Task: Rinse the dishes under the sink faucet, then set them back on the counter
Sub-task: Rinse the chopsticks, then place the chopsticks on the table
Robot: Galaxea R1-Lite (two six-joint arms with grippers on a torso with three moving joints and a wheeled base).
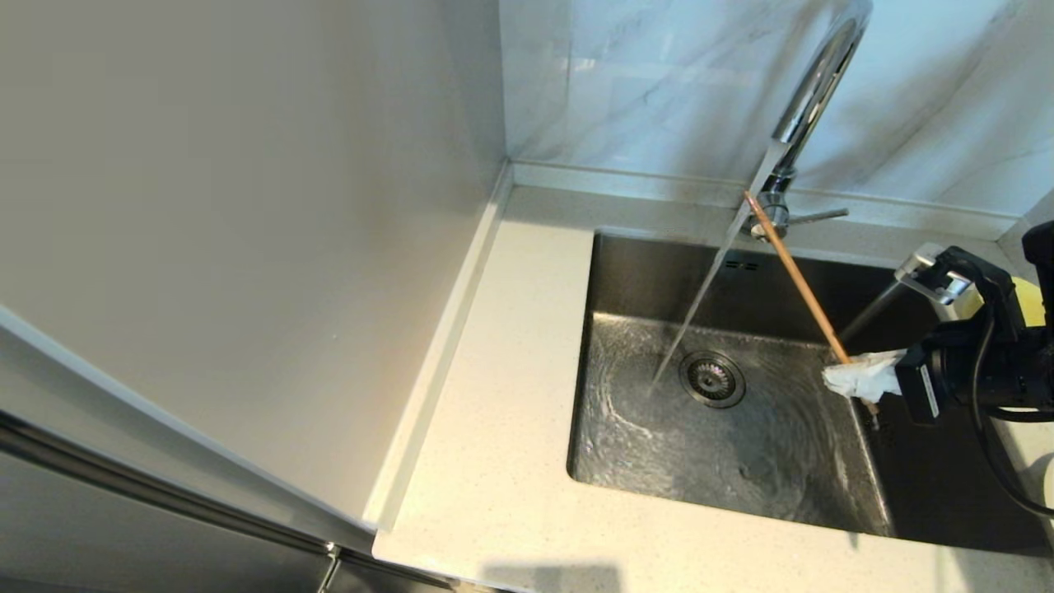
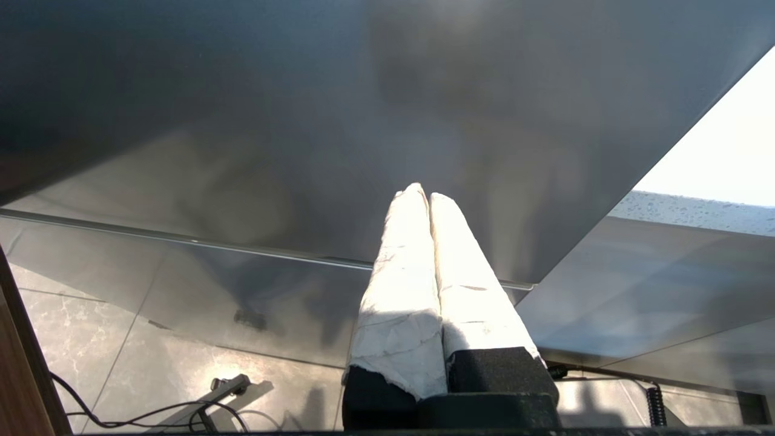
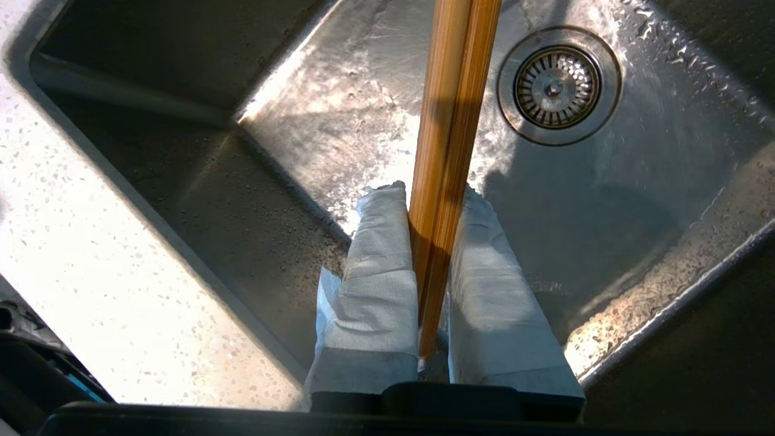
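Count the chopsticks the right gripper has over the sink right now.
2. Both chopsticks lie pressed side by side, clamped between the right gripper fingers above the sink, their far tips reaching up to the faucet and its stream. None elsewhere in view.

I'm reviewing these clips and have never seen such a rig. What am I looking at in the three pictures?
It is a two-armed robot at a kitchen sink. The head camera looks down on the square steel sink set in the speckled off-white counter; the chrome gooseneck faucet is running. The other two views come from cameras on the wrists. The right gripper, fingers wrapped in white, is shut on thin brown wooden chopsticks over the basin. The left gripper is parked, shut and empty, away from the sink.
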